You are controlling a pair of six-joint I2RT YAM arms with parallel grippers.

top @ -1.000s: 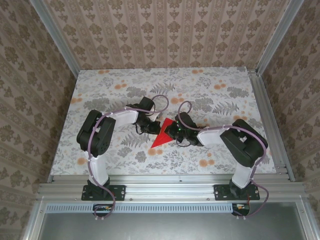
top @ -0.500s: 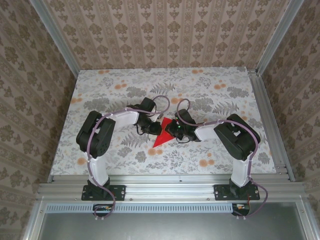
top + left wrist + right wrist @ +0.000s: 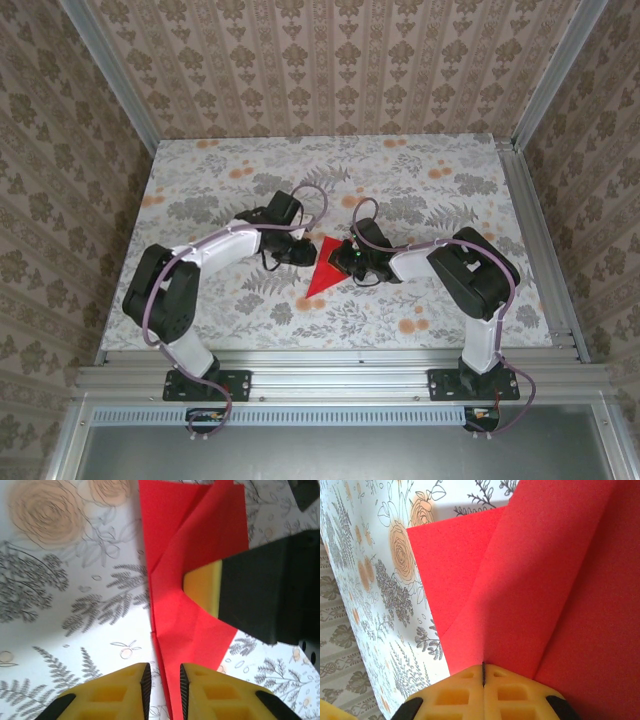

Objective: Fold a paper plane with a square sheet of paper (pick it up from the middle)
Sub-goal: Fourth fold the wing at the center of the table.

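The red sheet of paper (image 3: 322, 272) lies in the middle of the table, folded into a long pointed triangle with its tip toward the near edge. My left gripper (image 3: 303, 252) is at its left side. In the left wrist view that gripper (image 3: 165, 680) is open by a narrow gap, and the paper's (image 3: 190, 555) left edge lies below the pads, clear of them. My right gripper (image 3: 341, 262) is on the right side of the sheet. Seen from its own wrist, the right gripper (image 3: 483, 672) is shut and presses down on the folded paper (image 3: 535, 580). One of its yellow fingers (image 3: 204, 587) shows across the sheet.
The floral table (image 3: 430, 190) stretches out on all sides of the paper. Patterned walls close off the back and both sides. An aluminium rail (image 3: 340, 378) with the arm bases runs along the near edge.
The left jaws have parted a little and let go of the paper's edge. The left arm's elbow has swung out to the left. The right gripper keeps pressing on the paper.
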